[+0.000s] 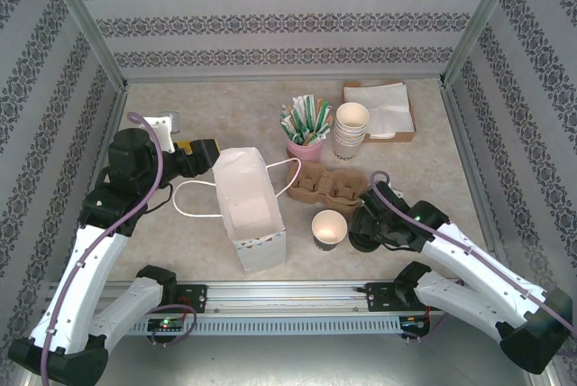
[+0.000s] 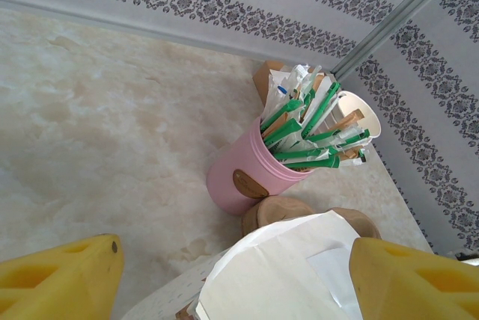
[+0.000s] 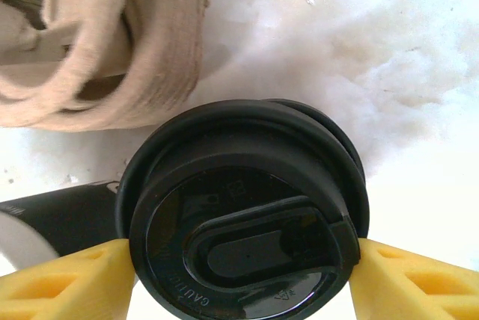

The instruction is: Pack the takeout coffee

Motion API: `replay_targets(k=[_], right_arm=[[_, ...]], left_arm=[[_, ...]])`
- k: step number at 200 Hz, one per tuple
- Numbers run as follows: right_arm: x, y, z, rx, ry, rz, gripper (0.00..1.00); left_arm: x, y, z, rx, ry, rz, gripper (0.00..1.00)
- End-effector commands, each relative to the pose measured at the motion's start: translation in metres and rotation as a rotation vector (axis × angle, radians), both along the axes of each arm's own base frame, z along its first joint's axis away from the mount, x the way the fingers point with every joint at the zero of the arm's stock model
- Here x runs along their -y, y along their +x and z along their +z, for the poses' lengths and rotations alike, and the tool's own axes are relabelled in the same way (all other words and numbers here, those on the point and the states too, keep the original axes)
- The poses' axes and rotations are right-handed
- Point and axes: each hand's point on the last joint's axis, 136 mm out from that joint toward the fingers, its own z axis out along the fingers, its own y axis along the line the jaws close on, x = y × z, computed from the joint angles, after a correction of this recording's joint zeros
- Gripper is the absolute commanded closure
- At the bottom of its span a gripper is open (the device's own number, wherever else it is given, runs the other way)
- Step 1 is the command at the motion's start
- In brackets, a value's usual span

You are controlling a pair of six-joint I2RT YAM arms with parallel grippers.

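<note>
Top external view puts the takeout coffee (image 1: 329, 228) as a dark-walled cup, open and lidless, upright on the table just in front of the cardboard carrier (image 1: 329, 189), between the white paper bag (image 1: 248, 210) and the right gripper (image 1: 361, 224). Right wrist view shows that gripper (image 3: 243, 253) with its yellow fingers still open on both sides of a black lid (image 3: 247, 230), a second black rim behind it. Left gripper (image 2: 236, 253) is spread wide at the bag's upper edge, pinching nothing, with the pink holder (image 2: 239, 178) of green-wrapped sticks ahead
</note>
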Motion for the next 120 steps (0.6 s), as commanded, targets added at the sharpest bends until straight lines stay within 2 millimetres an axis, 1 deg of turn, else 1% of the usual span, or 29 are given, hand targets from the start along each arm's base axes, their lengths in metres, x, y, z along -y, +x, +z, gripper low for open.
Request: replay_targets(k=[1,21,40,63,94,109,120], right_arm=[[0.008,-0.008,0.015,-0.036,-0.053,0.053,0.28],[0.014,-0.012,0.026,-0.044,-0.091,0.078,0.29],[0.016,-0.014,0.038,-0.043,-0.098,0.102,0.29],[0.010,-0.015,0.053,-0.052,-0.087,0.155,0.30],[-0.012,-0.013,0.073,-0.047,-0.064,0.258,0.30],[-0.030,-0.010,0.079,-0.044,-0.044,0.309,0.30],[-0.044,-0.010,0.078,-0.054,-0.026,0.343,0.30]], left_arm=[[-0.001,-0.005,0.002,0.012,0.023,-0.005,0.20],[-0.001,-0.005,0.002,0.011,0.026,-0.004,0.20],[-0.001,-0.005,0.001,0.009,0.028,-0.005,0.20],[-0.001,-0.004,0.000,0.006,0.030,-0.006,0.21],[-0.001,-0.005,0.001,0.004,0.030,-0.006,0.21],[-0.001,-0.005,0.000,0.001,0.029,-0.008,0.21],[0.000,-0.006,-0.001,-0.002,0.028,-0.010,0.21]])
